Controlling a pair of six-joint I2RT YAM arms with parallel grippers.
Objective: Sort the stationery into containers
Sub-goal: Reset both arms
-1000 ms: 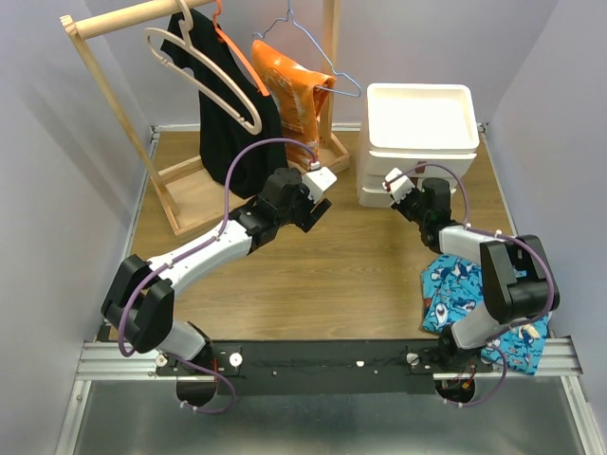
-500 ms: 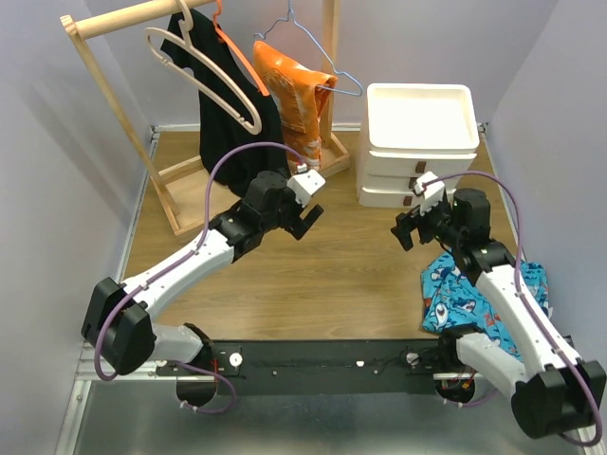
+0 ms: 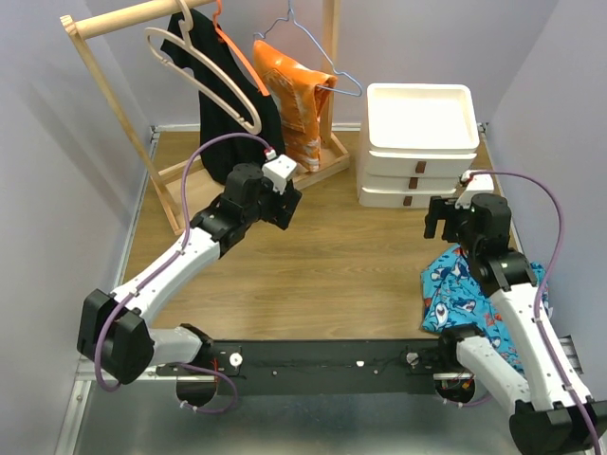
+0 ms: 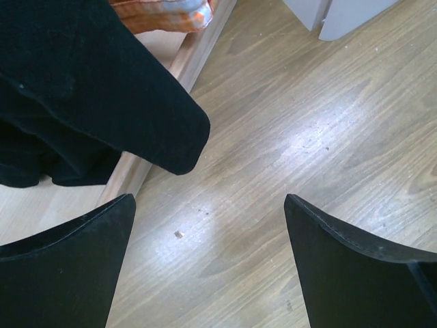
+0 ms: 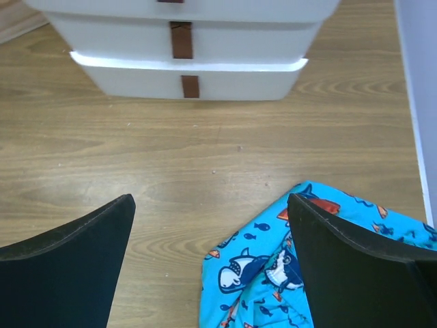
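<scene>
No stationery shows in any view. The containers (image 3: pixel 420 142) are a white three-tier drawer unit with brown pull tabs and a shallow tray top, standing at the back right; their drawers look pushed in. In the right wrist view the lower tiers of the containers (image 5: pixel 191 48) fill the top edge. My right gripper (image 3: pixel 441 220) (image 5: pixel 212 266) hangs open and empty in front of the unit, apart from it, over the wood and the edge of a blue cloth. Left of centre, my left gripper (image 3: pixel 287 201) (image 4: pixel 208 266) is open and empty over bare wood.
A blue shark-print cloth (image 3: pixel 474 303) (image 5: pixel 307 266) lies crumpled at the near right. A wooden clothes rack (image 3: pixel 123 114) stands at the back left with a black garment (image 3: pixel 232 123) (image 4: pixel 89 102) and an orange one (image 3: pixel 294 95) on hangers; its base rail (image 4: pixel 198 51) is close to the left gripper.
My right gripper has opened and drawn back from the drawer fronts toward the right. The left gripper has opened fully and swung left toward the rack.
</scene>
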